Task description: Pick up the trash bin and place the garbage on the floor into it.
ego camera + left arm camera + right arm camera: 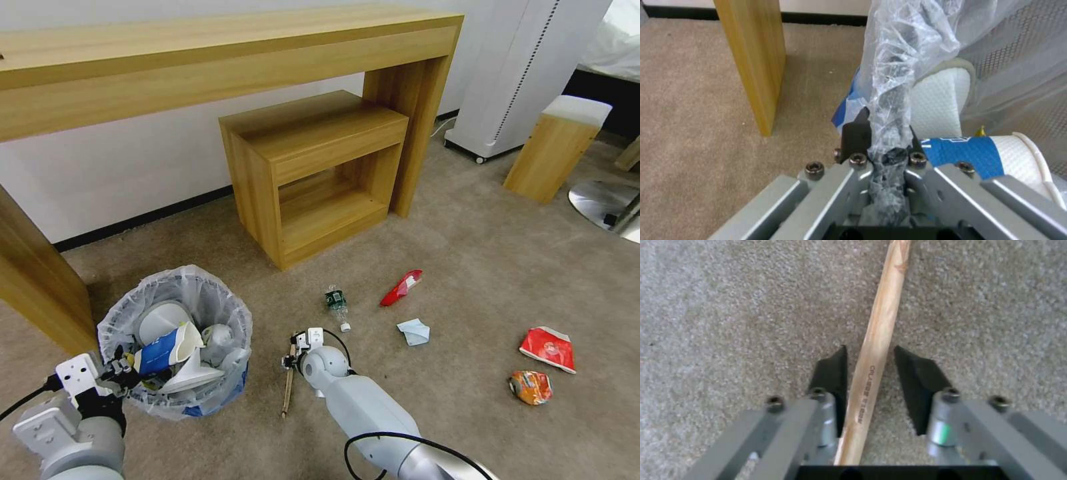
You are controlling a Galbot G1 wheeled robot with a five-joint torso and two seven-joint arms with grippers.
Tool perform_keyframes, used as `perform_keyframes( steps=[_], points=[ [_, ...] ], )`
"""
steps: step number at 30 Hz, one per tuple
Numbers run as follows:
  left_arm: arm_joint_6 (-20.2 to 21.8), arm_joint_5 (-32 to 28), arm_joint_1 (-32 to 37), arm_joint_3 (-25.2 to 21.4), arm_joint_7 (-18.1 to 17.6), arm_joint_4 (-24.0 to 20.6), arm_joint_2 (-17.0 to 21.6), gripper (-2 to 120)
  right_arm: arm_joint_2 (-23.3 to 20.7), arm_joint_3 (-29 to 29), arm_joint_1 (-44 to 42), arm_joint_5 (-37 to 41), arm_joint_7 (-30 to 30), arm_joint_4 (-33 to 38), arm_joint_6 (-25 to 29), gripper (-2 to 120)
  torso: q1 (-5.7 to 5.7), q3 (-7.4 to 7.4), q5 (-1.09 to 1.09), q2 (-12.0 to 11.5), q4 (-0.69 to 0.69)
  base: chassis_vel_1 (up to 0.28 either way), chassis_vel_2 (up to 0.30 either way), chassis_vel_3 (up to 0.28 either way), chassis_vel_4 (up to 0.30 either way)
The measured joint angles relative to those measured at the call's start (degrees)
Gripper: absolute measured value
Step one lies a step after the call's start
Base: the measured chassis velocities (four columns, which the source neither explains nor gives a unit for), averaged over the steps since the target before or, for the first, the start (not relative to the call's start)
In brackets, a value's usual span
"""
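The left gripper (pixel 123 373) is clamped on the crinkly bag-lined rim of the trash bin (pixel 177 340), which already holds a slipper and a blue-white carton. Just right of it, the right gripper (pixel 869 373) straddles the smooth wooden stick (pixel 878 330) on the short-pile floor (pixel 467 267), fingers apart, not yet closed. Further right, a small bottle (pixel 337 303), red packet (pixel 401 288), crumpled paper (pixel 414 331) and two snack packets remain.

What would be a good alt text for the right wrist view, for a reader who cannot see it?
The right end effector is low over the beige-brown carpet floor, its two black fingers open on either side of a wooden stick lying on the carpet. One finger is close beside the stick, while the other stands a little apart.
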Motion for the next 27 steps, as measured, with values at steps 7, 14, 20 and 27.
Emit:
perform_keyframes(
  steps=[7,14,20,27],
  points=[
    [-0.1,0.4,0.0,0.2,0.0,0.0,-0.2,1,0.0,-0.1,0.3,-1.8,-1.2,-1.3,0.6,11,0.0,0.0,0.0,0.0,0.0,0.0,0.0,0.0,0.0],
    [-0.3,0.8,-0.1,0.7,0.1,0.0,-0.4,1,0.0,0.3,-0.1,-2.4,-1.9,-1.0,0.8,7,0.0,0.0,0.0,0.0,0.0,0.0,0.0,0.0,0.0],
    [-0.3,0.9,0.0,0.7,0.1,0.0,-0.4,1,0.0,-0.1,-1.6,-1.6,-1.8,2.4,0.7,0,0.0,0.0,0.0,0.0,0.0,0.0,0.0,0.0,0.0],
    [-0.4,0.6,0.0,0.5,0.1,0.0,-0.1,1,0.0,-1.4,-3.5,1.1,-1.4,9.9,0.2,0,0.0,0.0,0.0,0.0,0.0,0.0,0.0,0.0,0.0]
  ],
)
